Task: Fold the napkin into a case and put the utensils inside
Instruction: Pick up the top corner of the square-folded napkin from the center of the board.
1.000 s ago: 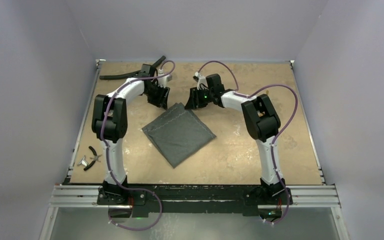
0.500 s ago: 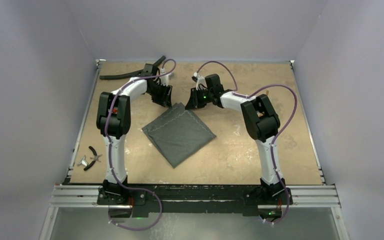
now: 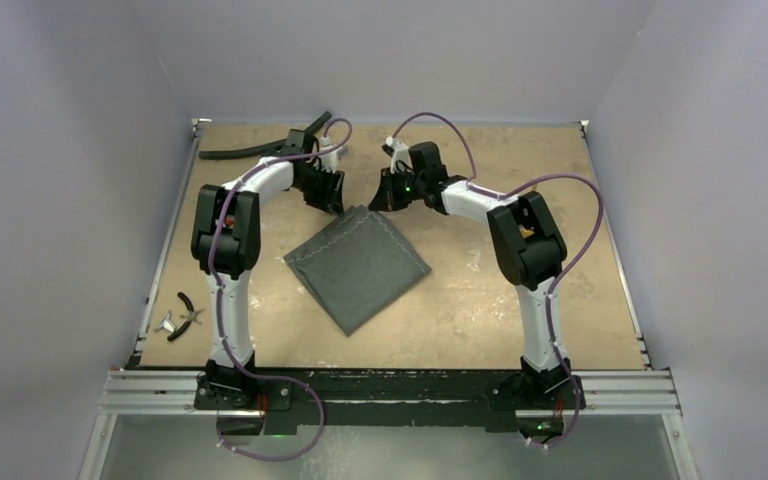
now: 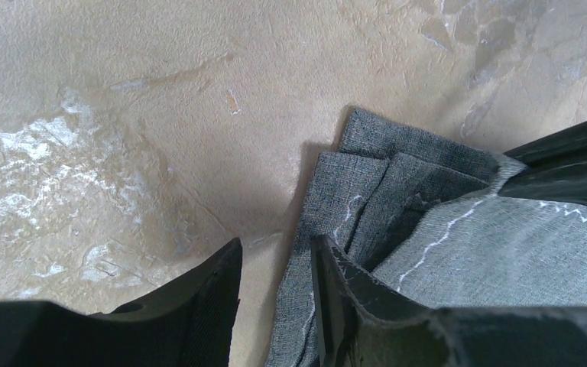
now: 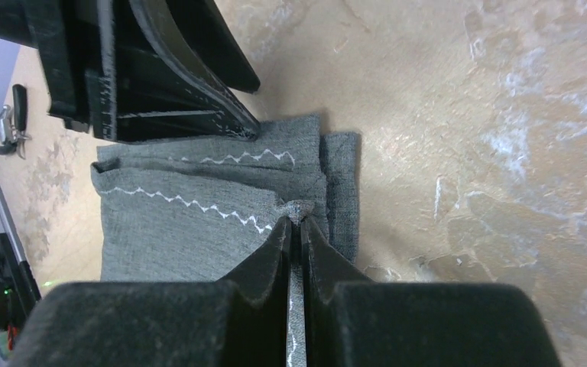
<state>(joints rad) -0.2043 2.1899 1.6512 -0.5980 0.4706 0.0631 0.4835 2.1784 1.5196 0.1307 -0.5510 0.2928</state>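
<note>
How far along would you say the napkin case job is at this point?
Done: the napkin already lies folded into a layered square. In hand: the right gripper is shut on a top layer at the far corner, while the left gripper stands open over that corner's edge. Left: finishing the case and putting the utensils in; none show inside it, and I cannot spot them here.

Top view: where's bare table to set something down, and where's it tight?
Free: the table right of the right arm, and the strip between the napkin and the near edge. Crowded: napkin's far corner, where left gripper and right gripper meet; hose far left.
</note>
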